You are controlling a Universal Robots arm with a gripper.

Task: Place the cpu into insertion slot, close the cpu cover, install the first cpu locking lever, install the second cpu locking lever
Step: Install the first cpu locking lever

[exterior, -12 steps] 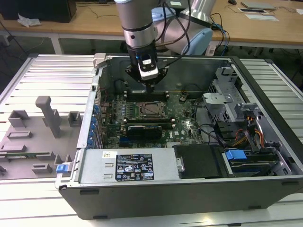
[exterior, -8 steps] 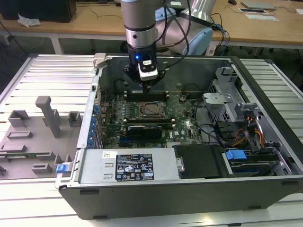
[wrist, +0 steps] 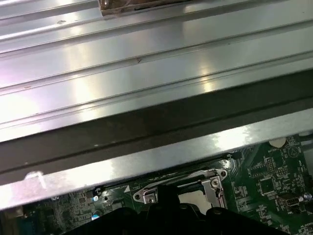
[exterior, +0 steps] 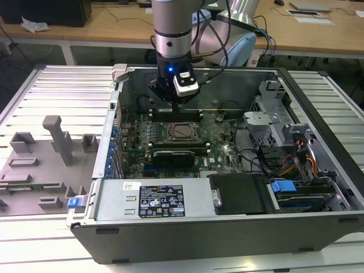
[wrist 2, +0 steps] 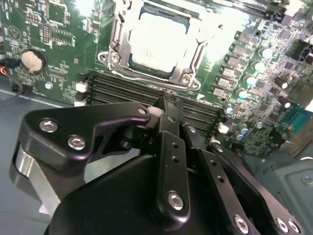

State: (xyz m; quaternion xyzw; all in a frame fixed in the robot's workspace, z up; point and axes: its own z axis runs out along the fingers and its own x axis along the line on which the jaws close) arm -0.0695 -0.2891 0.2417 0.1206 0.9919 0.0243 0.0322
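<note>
One robot arm reaches down into an open computer case in the exterior view, its gripper hanging just above the green motherboard, a little behind the insertion slot. In the second wrist view the gripper has its fingertips pressed together with nothing between them, poised over the long black memory slots that run beside the socket. The cpu lies flat in the slot, its pale metal top glaring under the light, and the cpu cover lies down around it, so that the chip shows through the square window. Whether the locking levers are latched cannot be told. A round coin cell sits on the board well apart from the socket. A grey parts fixture lies beside the case on the exterior view's left.
</note>
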